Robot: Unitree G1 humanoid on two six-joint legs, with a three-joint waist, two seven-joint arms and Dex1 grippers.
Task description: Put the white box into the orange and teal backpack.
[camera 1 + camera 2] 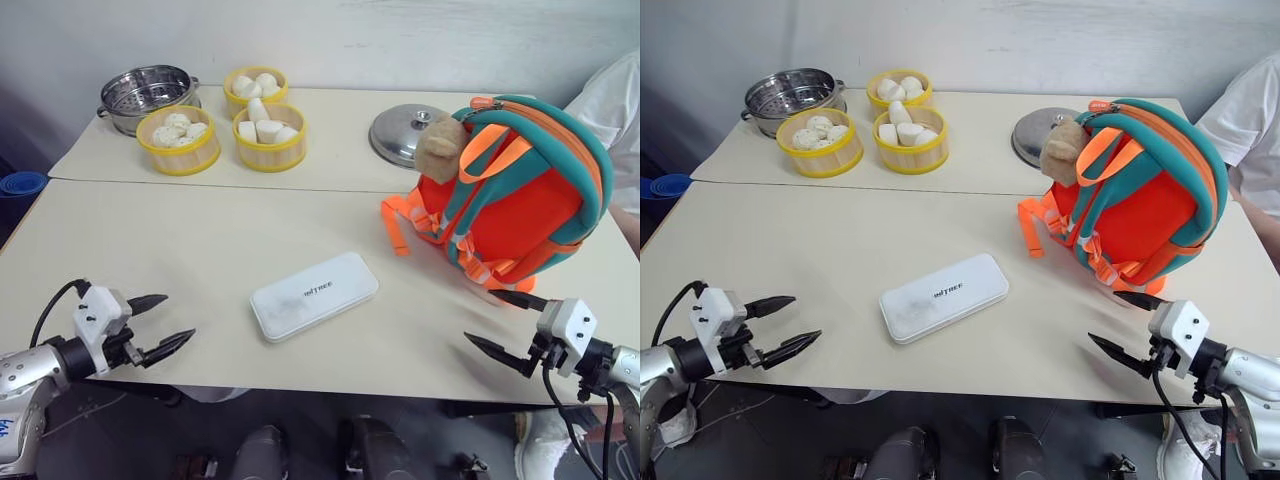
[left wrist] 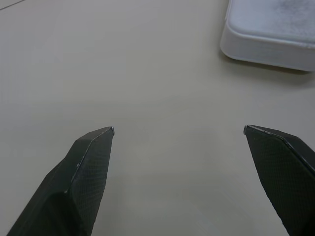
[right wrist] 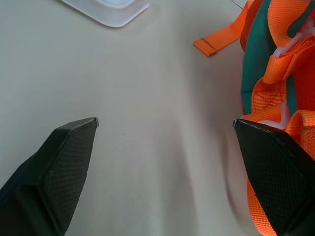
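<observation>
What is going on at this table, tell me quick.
Nothing is being handled yet. The white box lies flat on the table, untouched. The orange and teal backpack stands to its right, apparently zipped shut. The left gripper and right gripper hover open and empty near the table's front edge, either side of the box. Steamer baskets of buns, a metal pot and a lid sit at the back.

Left gripper (image 1: 162, 326): two black pointed fingers (image 2: 81, 182), cross-hatched texture, on a white block; silver forearm, black cable looping off the wrist. Right gripper (image 1: 507, 331): same black fingers (image 3: 54, 172), white block, silver wrist, black cables hanging.
</observation>
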